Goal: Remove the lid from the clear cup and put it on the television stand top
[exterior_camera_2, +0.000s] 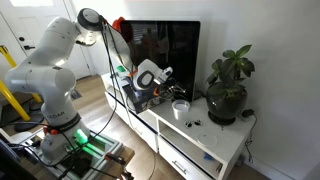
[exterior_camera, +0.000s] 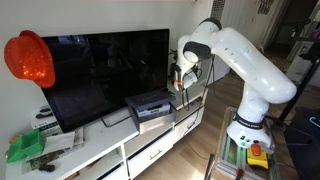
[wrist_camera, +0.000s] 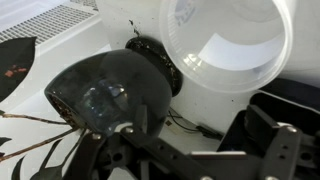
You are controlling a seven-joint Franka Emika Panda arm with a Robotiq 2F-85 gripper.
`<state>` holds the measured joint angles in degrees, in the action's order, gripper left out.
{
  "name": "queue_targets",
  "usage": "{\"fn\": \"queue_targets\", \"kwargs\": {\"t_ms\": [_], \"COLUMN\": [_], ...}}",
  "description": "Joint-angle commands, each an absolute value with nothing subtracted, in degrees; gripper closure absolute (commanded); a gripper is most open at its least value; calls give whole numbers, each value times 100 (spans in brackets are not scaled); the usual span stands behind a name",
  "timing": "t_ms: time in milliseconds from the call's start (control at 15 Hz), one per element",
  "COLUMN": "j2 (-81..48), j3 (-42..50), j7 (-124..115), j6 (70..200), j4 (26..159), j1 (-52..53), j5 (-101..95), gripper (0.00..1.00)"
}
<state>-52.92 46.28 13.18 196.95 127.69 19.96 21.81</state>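
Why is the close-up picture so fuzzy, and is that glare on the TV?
In the wrist view the clear cup is so close to the lens that it looks oversized and soft-edged, and the glossy dark pot carries a pale reflection. In both exterior views the television screen is off and mirrors the room. That is reflection rather than harsh glare.

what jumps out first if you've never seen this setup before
The big white robot arm leans over the long television stand top, its gripper poised near a small clear cup. Behind stands a large black television, with a bright orange-red round object at one side and a leafy plant in a dark pot at the stand's other end.
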Motion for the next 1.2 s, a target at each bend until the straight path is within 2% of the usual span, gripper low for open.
{"fn": "queue_targets", "kwargs": {"t_ms": [0, 133, 333, 533, 733, 800, 1133], "j2": [-3893, -3291, -2470, -1760, -1309, -1514, -1450], "j3": [4956, 5200, 5461, 5053, 4235, 4113, 3621], "j7": [1327, 1706, 1092, 881, 889, 751, 726], "j6": [18361, 17454, 16103, 14721, 13637, 14139, 14045], "j4": [13032, 12965, 12780, 12426, 12077, 12192, 12115], "j1": [1847, 1846, 1630, 1017, 170, 35, -458], "j5": [1286, 1269, 86, -482, -318, -659, -776], "gripper": [0, 0, 0, 0, 0, 0, 0]}}
